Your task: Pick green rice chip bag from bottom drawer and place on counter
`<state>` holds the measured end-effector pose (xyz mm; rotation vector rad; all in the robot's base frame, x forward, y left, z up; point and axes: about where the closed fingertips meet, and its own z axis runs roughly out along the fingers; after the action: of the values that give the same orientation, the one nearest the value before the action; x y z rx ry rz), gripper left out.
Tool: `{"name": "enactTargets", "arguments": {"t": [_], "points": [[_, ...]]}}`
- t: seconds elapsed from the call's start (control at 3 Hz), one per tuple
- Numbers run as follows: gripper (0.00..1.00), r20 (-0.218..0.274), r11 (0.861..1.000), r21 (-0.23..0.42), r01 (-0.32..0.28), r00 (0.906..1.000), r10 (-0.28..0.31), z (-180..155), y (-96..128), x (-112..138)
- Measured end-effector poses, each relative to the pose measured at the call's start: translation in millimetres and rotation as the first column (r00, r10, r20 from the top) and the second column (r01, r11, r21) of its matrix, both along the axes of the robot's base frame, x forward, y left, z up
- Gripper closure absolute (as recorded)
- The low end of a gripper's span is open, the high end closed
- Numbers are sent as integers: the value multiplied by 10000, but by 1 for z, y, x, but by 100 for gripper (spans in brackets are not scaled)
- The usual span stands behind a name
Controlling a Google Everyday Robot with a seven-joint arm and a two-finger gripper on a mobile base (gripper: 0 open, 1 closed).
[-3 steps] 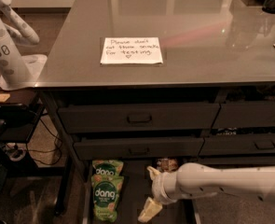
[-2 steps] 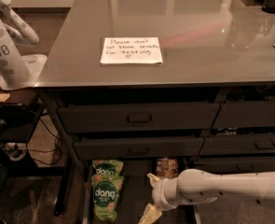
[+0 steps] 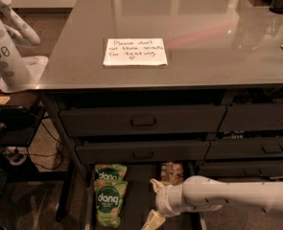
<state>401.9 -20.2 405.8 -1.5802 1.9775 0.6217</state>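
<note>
Two alike green rice chip bags lie in the open bottom drawer [image 3: 137, 190], at its left: one nearer [image 3: 108, 202], one behind it [image 3: 110, 172]. My gripper [image 3: 153, 202] is over the drawer, just right of the nearer bag and not touching it. Its two pale fingers are spread apart, one fingertip [image 3: 155, 183] up and one down at the frame's bottom edge, with nothing between them. The white arm comes in from the right. The glossy grey counter [image 3: 208, 47] above carries a white handwritten note [image 3: 135, 51].
A tan-and-brown snack packet [image 3: 171, 172] lies at the back of the drawer, right of the bags. Two shut drawers with recessed handles [image 3: 143, 121] sit above. A white robot part [image 3: 6, 47] stands at the left over a low shelf with cables.
My gripper has sunk lower over the drawer and shifted slightly left toward the green bags. The tan packet behind it shows more. The bags have not moved.
</note>
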Motion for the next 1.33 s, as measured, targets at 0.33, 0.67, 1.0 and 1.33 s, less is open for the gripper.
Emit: {"name": "enactTargets", "arguments": {"t": [0.33,0.67,1.0,1.33], "points": [[0,544,9940,1081,-142,9985,84,-19,17,16],[0,881,9775,2071,-404,9959,225,-40,41,36],[0,918,9576,2837,-504,9955,251,-85,87,76],[0,916,9576,2838,-502,9955,251,-85,86,76]]}}
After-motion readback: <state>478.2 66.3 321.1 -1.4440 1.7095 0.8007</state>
